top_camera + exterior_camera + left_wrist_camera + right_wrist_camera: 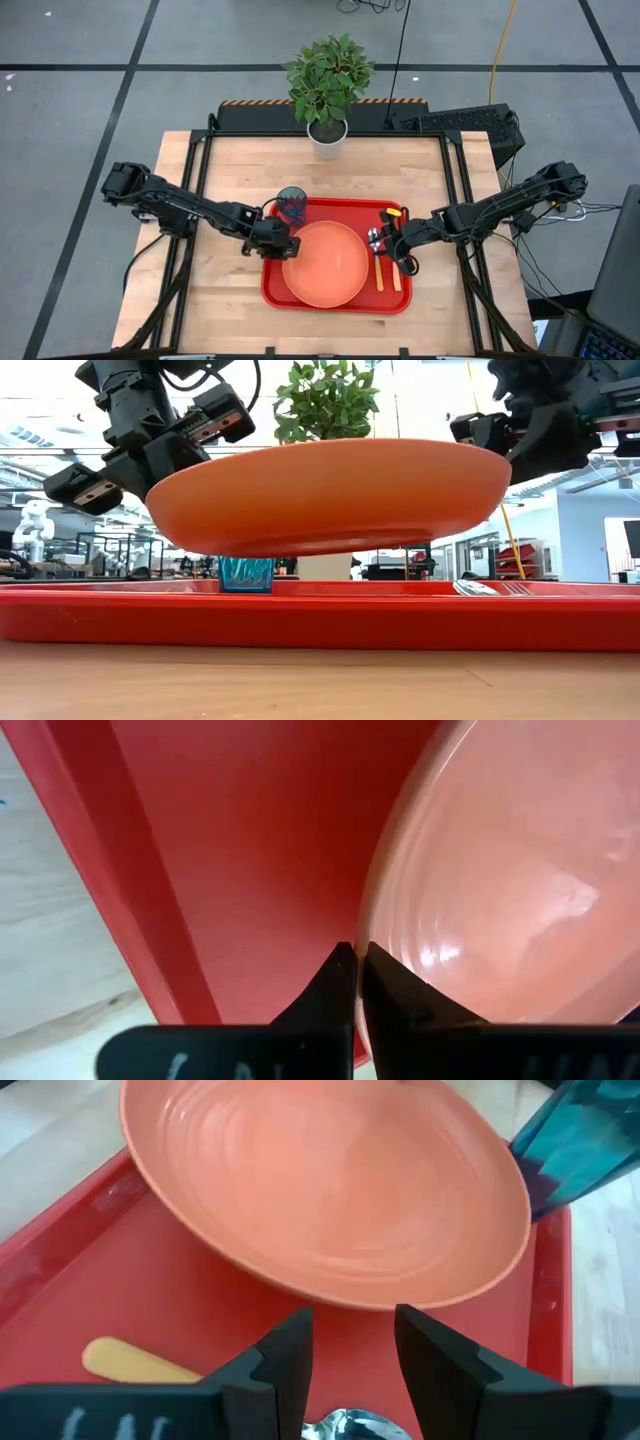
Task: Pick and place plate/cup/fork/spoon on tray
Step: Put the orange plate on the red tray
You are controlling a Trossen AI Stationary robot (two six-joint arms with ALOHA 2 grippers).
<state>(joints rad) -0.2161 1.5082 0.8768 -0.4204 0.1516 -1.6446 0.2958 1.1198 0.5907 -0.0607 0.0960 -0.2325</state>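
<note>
Above the middle of the large bright red rectangular plastic tray (335, 297), the round orange-salmon plastic plate (324, 264) hangs clear of the tray floor, as the low view shows daylight beneath it. The left gripper (282, 245) has closed its two dark fingers (340, 990) on the plate's rim at the side nearest the tray's left edge; in the left wrist view the fingertips meet with the rim pinched between them. The tray itself lies on the pale wooden table (230, 180), toward the front edge and roughly centred between the left and right edges. The small teal-blue translucent tumbler, the cup (292, 205), stands upright in the tray's far left corner, just beyond the left gripper. Along the tray's right edge lie the slim orange-handled fork (396, 272) and the slim orange-handled spoon (378, 265), side by side with their handles pointing toward the tray's front edge and their metal ends toward the far edge. The right gripper (395, 245) hovers over those metal ends, its fingers (290, 1350) spread apart and holding nothing; the right wrist view shows a silver metal piece just below the gap, though which utensil it is cannot be told. At the table's far edge, near its middle, stands a white pot with a leafy green plant (328, 90), well apart from the tray.
</note>
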